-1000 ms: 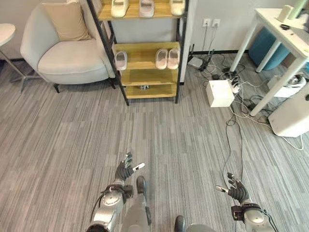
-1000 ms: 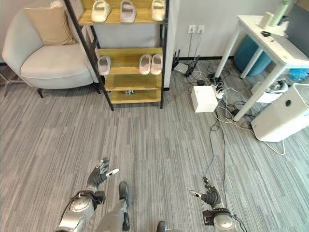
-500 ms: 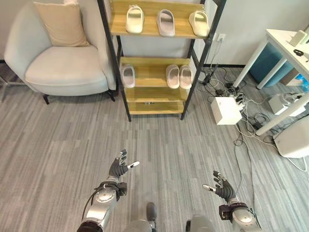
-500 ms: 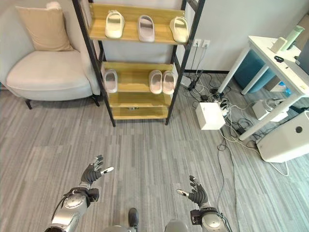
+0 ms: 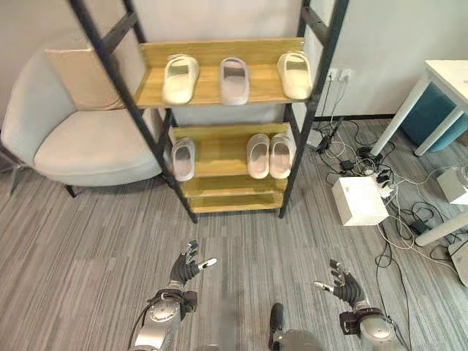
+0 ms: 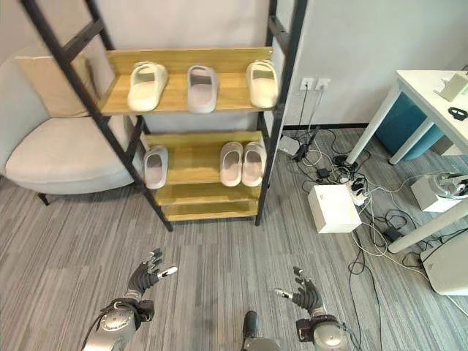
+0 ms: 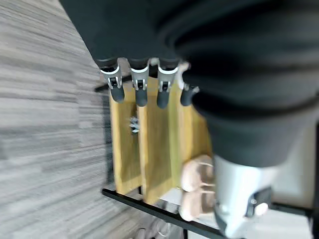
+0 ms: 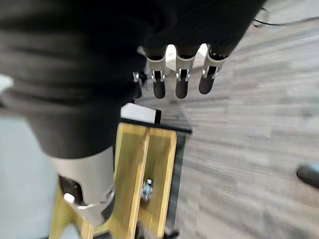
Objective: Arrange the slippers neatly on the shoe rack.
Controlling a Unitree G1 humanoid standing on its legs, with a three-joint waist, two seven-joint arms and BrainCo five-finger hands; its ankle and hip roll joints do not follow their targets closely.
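The shoe rack has wooden shelves in a black frame and stands ahead of me against the wall. On its top shelf lie a cream slipper, a pale lilac slipper and another cream slipper, spaced apart. The middle shelf holds a single pale slipper at its left end and a pink pair side by side at the right. My left hand and right hand hang low over the floor in front of the rack. Both are open and hold nothing.
A light armchair with a beige cushion stands left of the rack. To the right, a white box, a power strip and loose cables lie on the floor beside a white table's leg. A small object sits on the lowest shelf.
The whole view has shifted: the camera has come closer to the rack, which now looks larger and more central. Both hands stay open and empty in front of me.
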